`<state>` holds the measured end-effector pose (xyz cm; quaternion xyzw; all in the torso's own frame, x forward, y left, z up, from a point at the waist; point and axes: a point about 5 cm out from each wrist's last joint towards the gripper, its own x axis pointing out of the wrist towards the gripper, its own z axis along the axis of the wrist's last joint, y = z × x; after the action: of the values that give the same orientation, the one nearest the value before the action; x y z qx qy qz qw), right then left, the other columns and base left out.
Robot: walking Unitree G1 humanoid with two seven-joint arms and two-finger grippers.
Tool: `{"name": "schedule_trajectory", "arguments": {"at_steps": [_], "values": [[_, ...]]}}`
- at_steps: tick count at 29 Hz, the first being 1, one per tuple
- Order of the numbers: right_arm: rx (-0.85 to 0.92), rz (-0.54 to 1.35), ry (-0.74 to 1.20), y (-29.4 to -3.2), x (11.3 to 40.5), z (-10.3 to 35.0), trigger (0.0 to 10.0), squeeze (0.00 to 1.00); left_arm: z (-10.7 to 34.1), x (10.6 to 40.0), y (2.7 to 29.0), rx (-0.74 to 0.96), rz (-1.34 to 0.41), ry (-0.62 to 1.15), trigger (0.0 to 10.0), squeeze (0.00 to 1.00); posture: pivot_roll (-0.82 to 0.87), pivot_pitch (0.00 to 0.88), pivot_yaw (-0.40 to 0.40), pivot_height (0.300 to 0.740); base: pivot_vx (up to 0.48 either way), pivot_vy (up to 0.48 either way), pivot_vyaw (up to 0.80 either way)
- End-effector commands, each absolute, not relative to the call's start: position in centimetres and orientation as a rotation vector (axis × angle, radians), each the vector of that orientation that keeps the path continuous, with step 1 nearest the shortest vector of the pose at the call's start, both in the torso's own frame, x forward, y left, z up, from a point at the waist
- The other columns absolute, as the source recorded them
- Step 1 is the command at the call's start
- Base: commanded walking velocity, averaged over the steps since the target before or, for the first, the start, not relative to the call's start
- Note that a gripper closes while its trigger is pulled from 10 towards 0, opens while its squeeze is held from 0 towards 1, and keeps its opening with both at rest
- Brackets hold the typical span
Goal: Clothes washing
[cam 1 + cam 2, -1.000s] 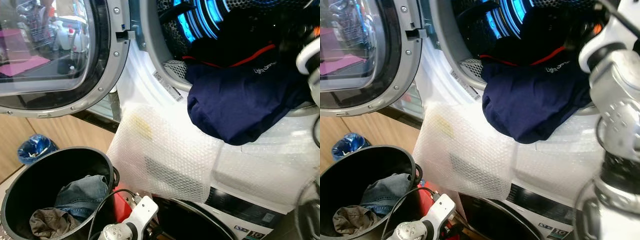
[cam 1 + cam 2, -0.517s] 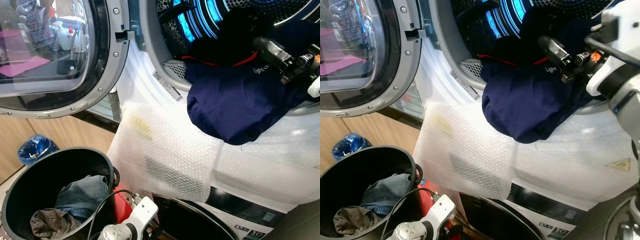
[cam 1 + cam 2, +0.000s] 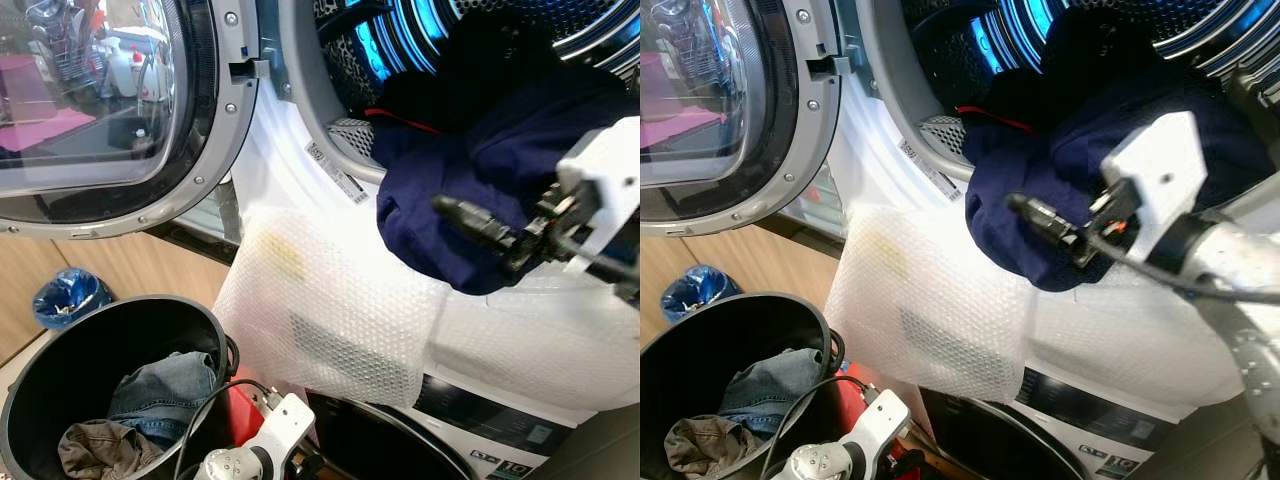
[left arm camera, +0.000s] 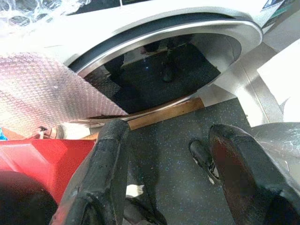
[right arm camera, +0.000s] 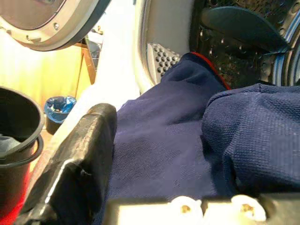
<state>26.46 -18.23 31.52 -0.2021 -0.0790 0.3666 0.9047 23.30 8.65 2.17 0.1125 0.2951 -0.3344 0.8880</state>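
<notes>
A navy garment (image 3: 470, 190) with red trim spills over the drum's (image 3: 400, 50) rim, upper right. The right gripper (image 3: 480, 222) is before it; whether it grips, I cannot tell.

Count, front of machines: two washers, stacked – upper drum (image 3: 420, 40) open, lower door (image 4: 164, 65) shut. One navy garment (image 3: 480, 190) spilling over the drum lip. One black bucket (image 3: 60, 350) holding two pieces (blue denim (image 3: 165, 385), brown-grey cloth (image 3: 95, 450)). One bubble-wrap sheet (image 3: 330, 310). One blue bag (image 3: 65, 298) on floor.
</notes>
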Motion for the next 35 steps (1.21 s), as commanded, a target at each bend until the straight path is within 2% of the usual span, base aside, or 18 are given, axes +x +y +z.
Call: {"name": "schedule_trajectory", "arguments": {"at_steps": [1, 3, 7, 12, 19, 31, 32, 33, 34, 35], "values": [[-0.448, 0.811, -0.209, -17.9, 25.4, 32.2, 10.0, 0.0, 2.3, 23.2, 8.7, 0.251, -0.697, 0.615, 10.0, 0.0, -0.13, 0.112, 0.001, 0.74, 0.0, 0.0, 0.0], [-0.441, 0.889, -0.22, -17.5, 24.7, 31.8, 10.0, 0.0, 2.3, 23.3, 8.6, 0.249, -0.702, 0.613, 10.0, 0.0, -0.13, 0.111, 0.0, 0.74, 0.0, 0.0, 0.0], [-0.489, 0.931, -0.21, -17.4, 24.2, 31.3, 10.0, 0.0, 2.3, 23.3, 8.6, 0.25, -0.704, 0.613, 10.0, 0.0, -0.13, 0.112, 0.002, 0.74, 0.0, 0.0, 0.0], [-0.603, 0.822, -0.156, -17.6, 25.6, 30.1, 10.0, 0.0, 2.4, 23.3, 8.7, 0.255, -0.701, 0.611, 10.0, 0.0, -0.13, 0.112, 0.004, 0.74, 0.0, 0.0, 0.0], [-0.655, 0.702, -0.172, -17.7, 26.9, 29.9, 10.0, 0.0, 2.4, 23.4, 8.6, 0.257, -0.702, 0.607, 10.0, 0.0, -0.13, 0.112, 0.003, 0.74, 0.0, 0.0, 0.0], [-0.836, 0.667, -0.116, -17.9, 27.8, 28.4, 10.0, 0.0, 2.4, 23.4, 8.6, 0.269, -0.701, 0.606, 10.0, 0.0, -0.13, 0.11, -0.004, 0.74, 0.0, 0.0, 0.0], [-0.885, 0.662, -0.1, -18.0, 27.9, 28.1, 9.2, 0.0, 2.4, 23.4, 8.6, 0.27, -0.701, 0.605, 10.0, 0.0, -0.12, 0.109, -0.004, 0.74, 0.0, 0.0, 0.0], [-0.898, 0.66, -0.097, -18.1, 28.0, 28.0, 7.5, 0.0, 2.4, 23.4, 8.6, 0.27, -0.701, 0.604, 10.0, 0.0, -0.12, 0.109, -0.004, 0.74, 0.0, 0.0, 0.0], [-0.912, 0.657, -0.09, -18.1, 28.1, 27.9, 1.5, 0.0, 2.4, 23.5, 8.6, 0.27, -0.701, 0.604, 10.0, 0.0, -0.12, 0.109, -0.004, 0.74, 0.0, 0.0, 0.0], [-0.943, 0.648, -0.087, -18.3, 28.2, 27.7, 1.5, 0.0, 2.4, 23.4, 8.6, 0.27, -0.7, 0.604, 10.0, 0.0, -0.12, 0.109, -0.004, 0.74, 0.0, 0.0, 0.0]]}}
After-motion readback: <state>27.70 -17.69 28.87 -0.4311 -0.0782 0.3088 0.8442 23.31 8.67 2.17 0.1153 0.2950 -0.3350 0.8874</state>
